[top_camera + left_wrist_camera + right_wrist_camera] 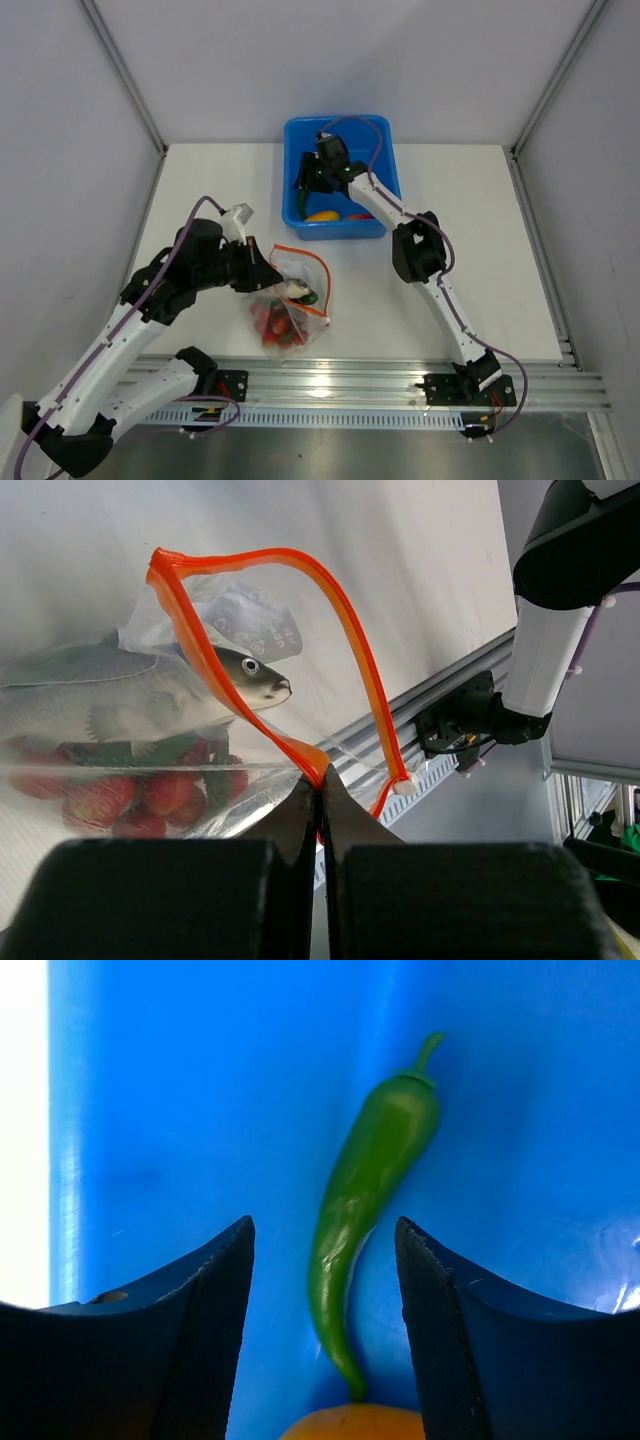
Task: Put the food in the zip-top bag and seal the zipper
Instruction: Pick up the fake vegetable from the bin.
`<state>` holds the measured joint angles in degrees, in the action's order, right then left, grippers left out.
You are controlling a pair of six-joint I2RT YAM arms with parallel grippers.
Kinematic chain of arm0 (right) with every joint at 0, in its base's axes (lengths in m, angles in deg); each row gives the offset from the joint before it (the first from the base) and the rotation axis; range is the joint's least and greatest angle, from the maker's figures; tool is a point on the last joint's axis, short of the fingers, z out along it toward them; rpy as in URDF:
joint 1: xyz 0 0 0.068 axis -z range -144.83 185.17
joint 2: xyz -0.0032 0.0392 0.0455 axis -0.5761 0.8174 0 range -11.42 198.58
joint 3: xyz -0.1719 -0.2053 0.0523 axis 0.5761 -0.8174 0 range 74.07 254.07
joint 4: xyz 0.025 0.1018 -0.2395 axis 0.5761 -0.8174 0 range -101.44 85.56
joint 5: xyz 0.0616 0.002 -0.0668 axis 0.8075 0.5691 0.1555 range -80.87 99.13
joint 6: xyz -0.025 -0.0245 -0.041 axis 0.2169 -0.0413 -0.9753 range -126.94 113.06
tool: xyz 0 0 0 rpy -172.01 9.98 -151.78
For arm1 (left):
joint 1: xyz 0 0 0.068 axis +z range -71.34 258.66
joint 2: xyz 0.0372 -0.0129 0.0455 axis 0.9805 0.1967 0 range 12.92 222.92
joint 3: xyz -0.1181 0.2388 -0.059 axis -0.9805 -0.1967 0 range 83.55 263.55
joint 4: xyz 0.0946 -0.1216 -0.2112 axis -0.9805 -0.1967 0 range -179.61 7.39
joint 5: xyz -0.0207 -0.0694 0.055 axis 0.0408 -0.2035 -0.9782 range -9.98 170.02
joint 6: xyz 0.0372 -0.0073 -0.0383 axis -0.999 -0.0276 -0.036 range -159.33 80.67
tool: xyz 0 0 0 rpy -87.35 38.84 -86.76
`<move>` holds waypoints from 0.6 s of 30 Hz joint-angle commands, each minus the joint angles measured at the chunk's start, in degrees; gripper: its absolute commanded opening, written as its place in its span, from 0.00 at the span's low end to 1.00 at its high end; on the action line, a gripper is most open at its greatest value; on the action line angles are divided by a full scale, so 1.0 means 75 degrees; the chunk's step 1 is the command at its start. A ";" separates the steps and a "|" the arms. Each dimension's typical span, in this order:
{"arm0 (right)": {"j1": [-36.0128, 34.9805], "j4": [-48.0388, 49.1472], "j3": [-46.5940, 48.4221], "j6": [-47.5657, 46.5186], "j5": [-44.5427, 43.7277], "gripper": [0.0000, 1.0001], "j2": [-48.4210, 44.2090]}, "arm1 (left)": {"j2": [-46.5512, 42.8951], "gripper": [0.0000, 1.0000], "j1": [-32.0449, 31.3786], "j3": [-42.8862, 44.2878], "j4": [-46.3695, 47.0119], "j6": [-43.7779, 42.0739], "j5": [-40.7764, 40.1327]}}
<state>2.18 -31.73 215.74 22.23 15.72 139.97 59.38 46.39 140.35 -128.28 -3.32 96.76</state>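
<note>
The clear zip-top bag (290, 310) lies in front of the left arm and holds a grey fish (130, 695), several red strawberries (120, 800) and green bits. Its orange-red zipper (350, 630) gapes open in a loop. My left gripper (322, 785) is shut on the zipper strip at the mouth's corner. My right gripper (325, 1235) is open inside the blue tub (385, 222), its fingers on either side of a green pepper (365, 1195) lying on the tub floor. A yellow-orange fruit (355, 1422) touches the pepper's tip.
The blue tub stands at the back centre, with the yellow-orange fruit (322, 215) and something red beside it at its front wall. A metal rail (380, 385) runs along the table's near edge. White walls close in the left, right and back.
</note>
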 commanded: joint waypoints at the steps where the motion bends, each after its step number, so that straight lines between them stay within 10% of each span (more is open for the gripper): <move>1: -0.0007 0.0498 0.0283 0.0119 -0.0525 0.59 0.0216 | -0.0042 0.01 0.0073 0.0256 -0.0110 -0.0067 0.0324; 18: -0.0394 0.0322 0.0142 -0.0725 -0.1487 0.54 0.0650 | -0.0616 0.01 0.0190 -0.0166 -0.0016 -0.0055 0.0488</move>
<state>0.19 -30.28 215.72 18.58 7.66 143.01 56.16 47.35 139.36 -129.55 -3.32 98.90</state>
